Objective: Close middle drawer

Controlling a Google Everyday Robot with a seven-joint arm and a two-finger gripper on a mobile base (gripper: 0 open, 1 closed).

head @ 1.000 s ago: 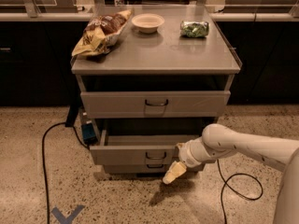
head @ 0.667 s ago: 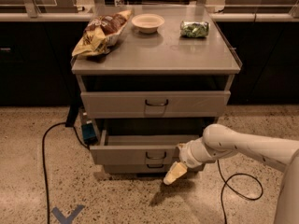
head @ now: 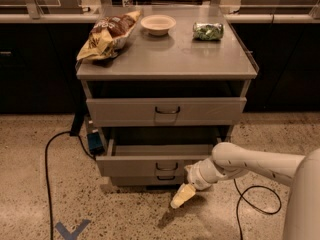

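The middle drawer of the grey metal cabinet is pulled out, its shallow tray open and its low front carrying a small dark wire handle. The taller top drawer front sits above it and the lowest drawer front just below. My gripper hangs on the white arm that comes in from the right. It is low, in front of the cabinet's bottom right, just below and right of the middle drawer's handle, pointing down and left toward the floor.
On the cabinet top lie a chip bag, a white bowl and a green soda can. A black cable and a blue box are on the floor at left; another cable loops at right.
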